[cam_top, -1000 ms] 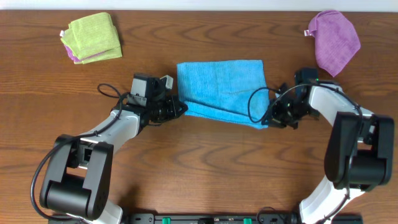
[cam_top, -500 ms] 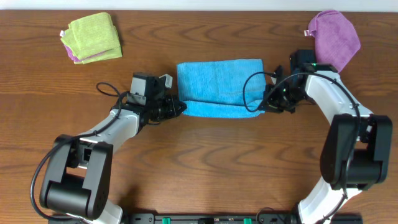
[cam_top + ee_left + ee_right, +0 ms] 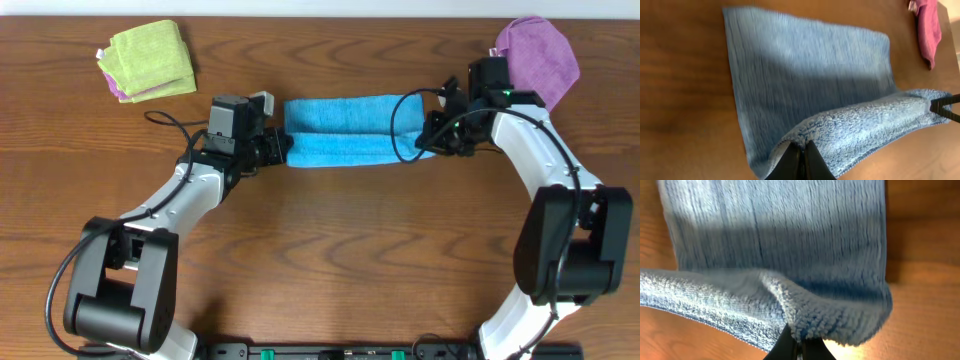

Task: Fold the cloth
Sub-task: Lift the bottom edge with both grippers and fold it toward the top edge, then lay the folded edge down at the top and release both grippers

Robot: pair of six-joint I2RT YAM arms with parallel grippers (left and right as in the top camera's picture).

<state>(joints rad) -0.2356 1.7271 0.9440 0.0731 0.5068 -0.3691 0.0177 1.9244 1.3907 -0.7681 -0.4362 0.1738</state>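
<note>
Overhead, the cloth lies as a long, narrow sky-blue band across the far middle of the tabletop, stretched between the two hands. The left hand sits at the band's left end and the right hand at its right end, each touching the fabric. A crease runs along the band's length, so it shows as two strips side by side.

From the left wrist, the fingers are pinched fully together on a plush edge of the cloth. That edge is raised off the wood and doubled over the flat lower layer, which spreads out ahead of the hand. The lifted strip runs across to the right hand, whose dark tip shows at the frame's right edge.

From the right wrist, that hand's fingers are likewise closed tight on a bunched corner. The gripped layer curls up and over the flat part, which lies smooth on the wood beyond.

A purple cloth lies at the far right, near the right arm but apart from the blue one. A lime-green cloth, folded, sits at the far left, well away from both hands.
</note>
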